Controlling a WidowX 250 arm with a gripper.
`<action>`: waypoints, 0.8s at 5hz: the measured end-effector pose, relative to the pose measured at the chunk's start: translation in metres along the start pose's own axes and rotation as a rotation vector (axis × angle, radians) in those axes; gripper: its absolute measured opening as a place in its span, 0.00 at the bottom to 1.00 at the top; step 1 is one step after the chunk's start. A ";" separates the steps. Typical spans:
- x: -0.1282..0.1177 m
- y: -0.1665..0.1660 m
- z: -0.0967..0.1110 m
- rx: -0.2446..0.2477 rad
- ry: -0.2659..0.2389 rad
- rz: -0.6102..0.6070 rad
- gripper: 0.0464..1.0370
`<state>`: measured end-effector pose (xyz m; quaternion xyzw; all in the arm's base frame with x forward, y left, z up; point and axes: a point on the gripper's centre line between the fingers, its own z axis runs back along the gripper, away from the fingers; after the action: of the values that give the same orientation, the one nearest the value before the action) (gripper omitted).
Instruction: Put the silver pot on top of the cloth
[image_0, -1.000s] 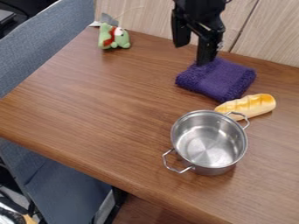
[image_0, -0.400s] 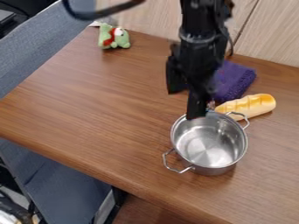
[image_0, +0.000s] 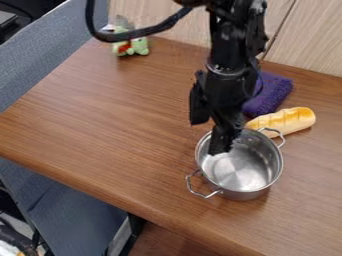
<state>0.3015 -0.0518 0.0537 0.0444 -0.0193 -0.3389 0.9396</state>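
Note:
The black gripper hangs at the upper left rim of the silver pot, open, one finger outside to the left and the other over the pot's inside. The silver pot stands upright on the table right of centre, one wire handle at its lower left and one at its upper right. Behind the arm lies the folded purple cloth, its left part hidden by the arm.
A yellow toy bread loaf lies between pot and cloth. A green plush toy sits at the back left, partly behind a black cable. The wooden table ends at a front edge below the pot.
From above the cloth, the gripper has come down the view toward the pot, with one finger now over its inside. Pot, cloth and bread have stayed put.

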 end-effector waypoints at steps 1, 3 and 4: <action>0.003 0.009 -0.009 -0.024 0.000 0.021 0.96; 0.013 0.002 -0.021 -0.137 -0.101 0.004 0.61; 0.012 0.001 -0.023 -0.135 -0.100 -0.008 0.30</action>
<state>0.3128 -0.0571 0.0311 -0.0358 -0.0433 -0.3450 0.9369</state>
